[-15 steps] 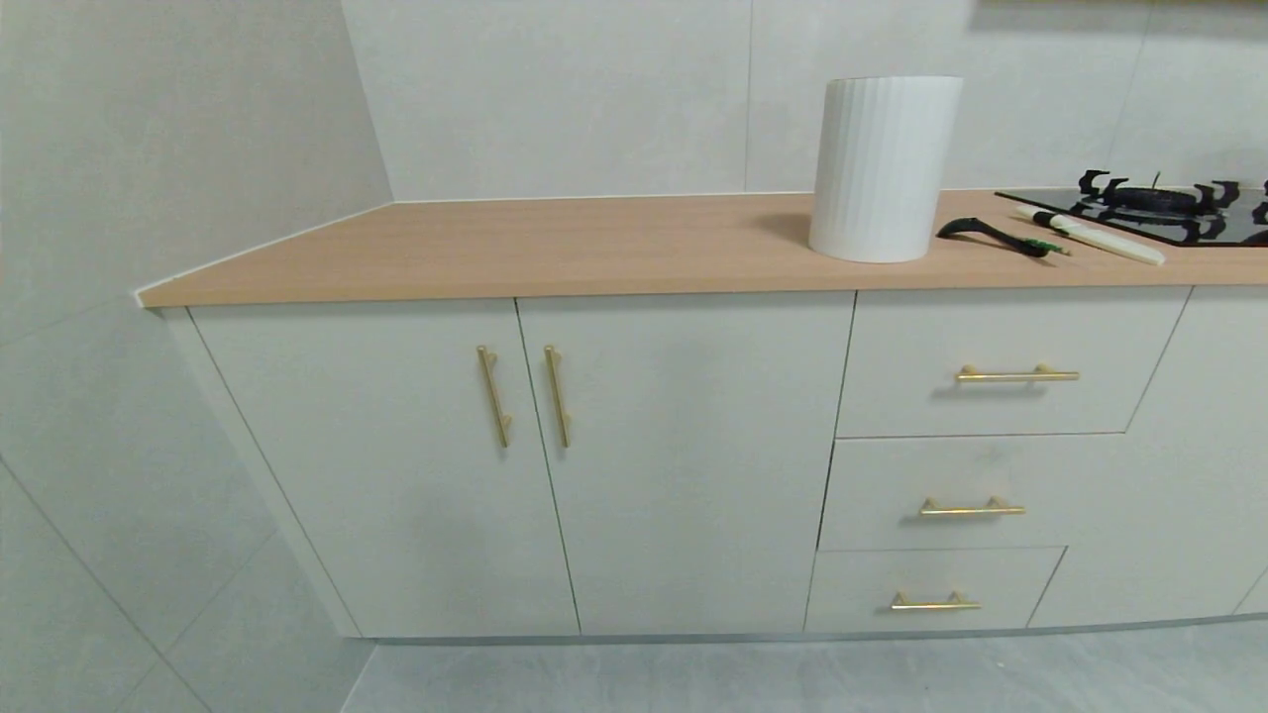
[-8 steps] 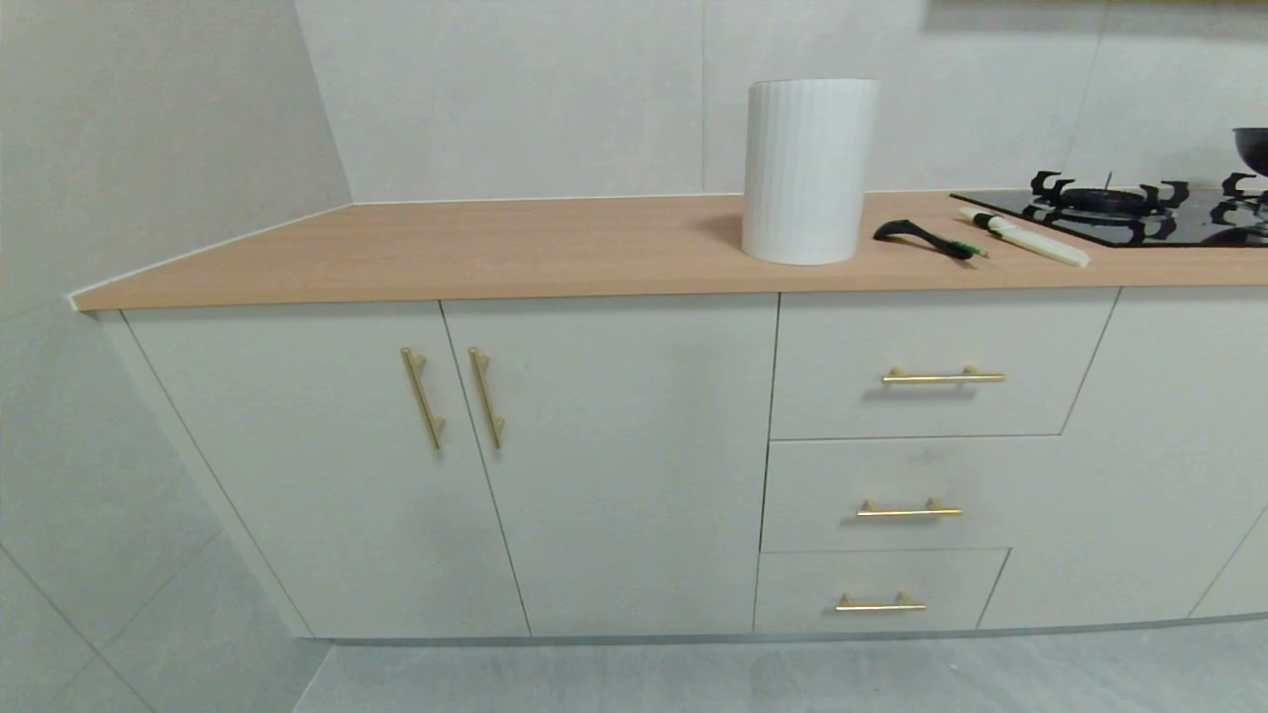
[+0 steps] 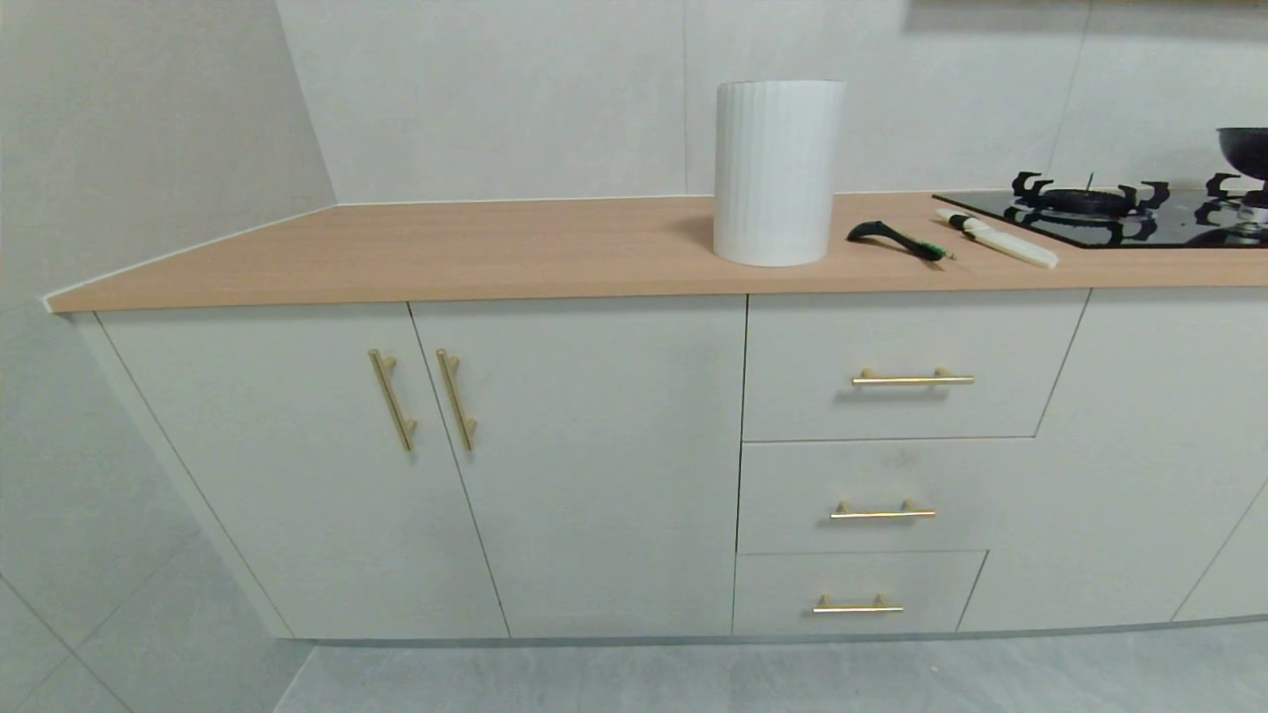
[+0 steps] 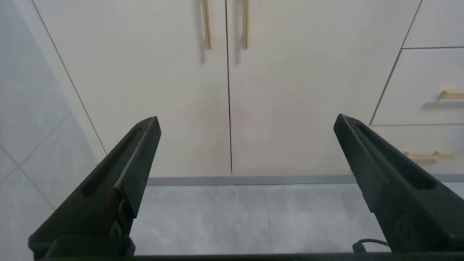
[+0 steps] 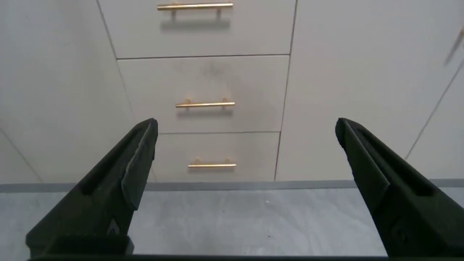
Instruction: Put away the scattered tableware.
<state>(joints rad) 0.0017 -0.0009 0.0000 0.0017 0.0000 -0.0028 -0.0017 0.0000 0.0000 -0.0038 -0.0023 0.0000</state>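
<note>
Head view looks at a wooden bench (image 3: 475,253) over pale cabinets, with a tall white ribbed container (image 3: 775,173) standing upright on it, to the right of its middle. Just to the right of that container lies a black utensil (image 3: 895,239) with a small green end, flat on the wood. A long pale utensil (image 3: 999,241) lies beside it, nearer a black hob (image 3: 1109,216), its far end at the hob's near corner. The two utensils lie close together but apart. A dark pot (image 3: 1246,149) sits on the hob at the right edge. Below the bench, two cupboard doors (image 3: 327,465) carry upright gold handles. To their right a stack of three drawers (image 3: 892,366) has level gold handles. Left wrist view shows the left gripper (image 4: 246,125) held low before the cupboard doors, above the grey floor (image 4: 246,217), its dark fingers (image 4: 123,181) spread wide with nothing between them. Right wrist view shows the right gripper (image 5: 246,127) facing the drawers, its fingers (image 5: 119,185) likewise spread wide and holding nothing. Both grippers are well below the bench top and away from the utensils.
</note>
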